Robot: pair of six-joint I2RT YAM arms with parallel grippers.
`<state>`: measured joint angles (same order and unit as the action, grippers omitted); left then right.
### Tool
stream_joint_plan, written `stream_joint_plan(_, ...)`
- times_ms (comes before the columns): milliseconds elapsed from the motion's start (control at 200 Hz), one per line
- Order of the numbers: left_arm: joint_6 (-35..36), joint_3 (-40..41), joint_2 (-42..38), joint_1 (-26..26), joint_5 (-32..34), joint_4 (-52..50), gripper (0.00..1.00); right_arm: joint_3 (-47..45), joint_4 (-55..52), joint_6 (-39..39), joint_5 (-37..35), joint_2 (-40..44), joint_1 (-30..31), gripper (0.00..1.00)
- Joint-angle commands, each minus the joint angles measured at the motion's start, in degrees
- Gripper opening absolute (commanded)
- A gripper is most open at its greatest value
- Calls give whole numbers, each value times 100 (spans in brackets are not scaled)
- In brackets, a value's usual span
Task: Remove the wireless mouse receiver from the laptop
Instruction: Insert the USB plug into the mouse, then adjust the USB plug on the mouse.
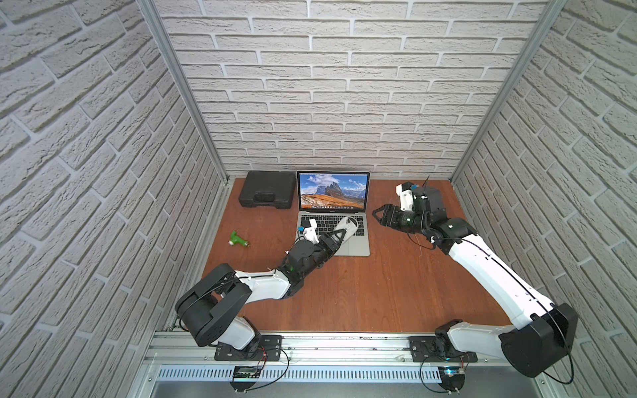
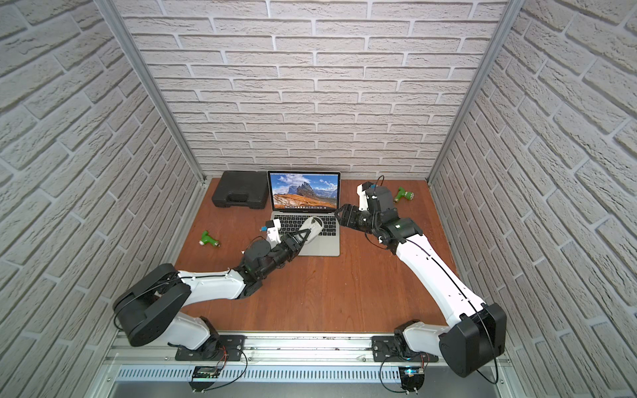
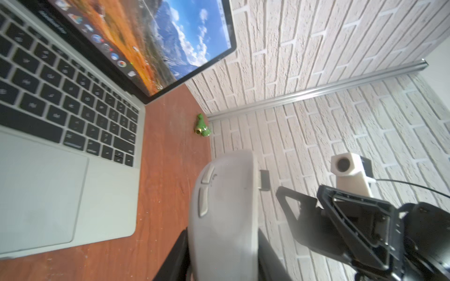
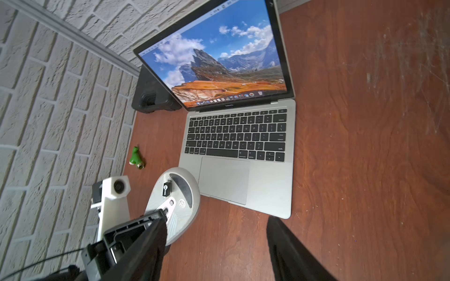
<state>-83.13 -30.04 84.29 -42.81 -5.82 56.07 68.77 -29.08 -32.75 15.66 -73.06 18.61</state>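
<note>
While left gripper clamps mouse, receiver seated in underside, right gripper gapes.

Bright, even light; slight wrist-view blur

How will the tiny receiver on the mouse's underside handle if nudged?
The wireless mouse receiver is tiny, so probably light and rigid. It stands proud of the computer mouse underside, so a nudge may knock it loose. The left gripper holds that underside facing sideways, so it could drop.
</note>
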Motion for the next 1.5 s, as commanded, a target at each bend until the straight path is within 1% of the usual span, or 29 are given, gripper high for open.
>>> stream_joint_plan(0,-269,-338,-181,276,-1437,-13,0,340,-312,1306,1005,8,-15,69)
stream_joint_plan(50,-395,-381,-187,393,-1765,17,0,470,-539,1781,1247,-54,-11,69)
stream_joint_plan(110,-556,-499,-192,524,-2279,-191,0,496,-693,2280,1365,-39,-7,64)
stream_joint_plan(200,-513,-717,-256,624,-2922,-753,0,362,-678,2990,1539,200,19,60)
stream_joint_plan(250,-470,-813,-319,645,-3200,-1040,0,215,-565,3371,1628,400,20,59)
stream_joint_plan(325,-312,-946,-432,689,-3621,-1595,0,110,-575,3853,1639,653,23,59)
stream_joint_plan(380,-193,-991,-578,717,-3787,-1993,0,167,-738,4267,1733,754,20,59)
stream_joint_plan(415,-92,-1024,-667,750,-3958,-2249,0,218,-949,4625,1889,802,20,57)
stream_joint_plan(485,194,-1097,-808,852,-4391,-2811,0,193,-1345,5744,2342,906,20,48)
stream_joint_plan(520,304,-1090,-857,897,-4565,-3016,0,120,-1421,6066,2398,994,20,48)
stream_joint_plan(610,469,-1042,-878,1033,-5028,-3128,0,131,-1659,6543,2376,1147,20,48)
stream_joint_plan(735,793,-1018,-872,1222,-5599,-3224,0,182,-2129,7411,2836,1151,20,49)
stream_joint_plan(780,1075,-1094,-863,1266,-5796,-3526,0,239,-2265,7665,2968,1091,20,45)
stream_joint_plan(870,1880,-1393,-760,1309,-6176,-4500,0,325,-2399,7933,3272,953,29,41)
stream_joint_plan(920,2146,-1473,-701,1328,-6292,-4737,0,403,-2485,8079,3417,872,61,41)
stream_joint_plan(1025,2245,-1500,-568,1358,-6502,-4776,0,501,-2587,8314,3148,761,270,39)
stream_joint_plan(1085,2361,-1487,-578,1361,-6510,-4785,0,539,-2594,8396,2986,669,419,39)
stream_joint_plan(1125,2431,-1491,-572,1371,-6545,-4828,0,580,-2630,8478,2917,583,511,36)
stream_joint_plan(1160,2496,-1496,-565,1368,-6546,-4895,0,612,-2649,8513,2887,491,574,35)
stream_joint_plan(1360,2596,-1495,-563,1370,-6561,-4918,0,787,-2688,8766,2870,-35,789,33)
stream_joint_plan(1495,2711,-1553,-547,1364,-6570,-5117,0,944,-2746,8939,2683,-343,979,30)
